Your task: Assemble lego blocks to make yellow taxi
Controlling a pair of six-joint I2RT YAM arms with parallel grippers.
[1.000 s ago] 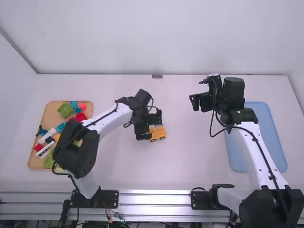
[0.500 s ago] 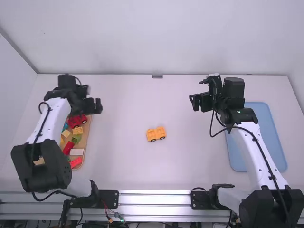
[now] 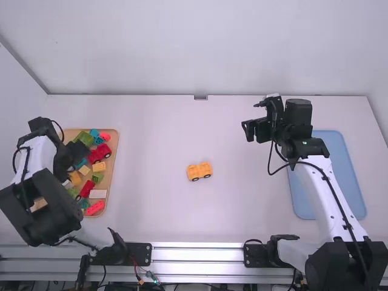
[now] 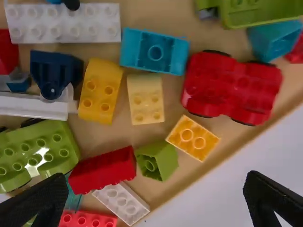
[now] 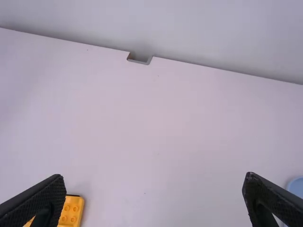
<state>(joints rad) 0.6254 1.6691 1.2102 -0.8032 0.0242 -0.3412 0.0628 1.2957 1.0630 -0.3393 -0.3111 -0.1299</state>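
The yellow wheeled base stands alone mid-table; in the right wrist view, part of this yellow base shows beside a finger. My left gripper is over the block tray at the left. In its wrist view the left gripper is open above the blocks, holding nothing. Below it lie a yellow block, a pale yellow block and a small orange-yellow block. My right gripper hangs at the right of the table; in its wrist view the right gripper is open and holds nothing.
The wooden tray also holds a red wheeled base, a green wheeled piece, a blue block, a long white block and several others. A blue tray lies beneath and beside the right arm.
My left gripper has left the yellow base and swung left to the block tray, then come nearer over its blocks. The yellow base stayed on the table. The right arm kept still.
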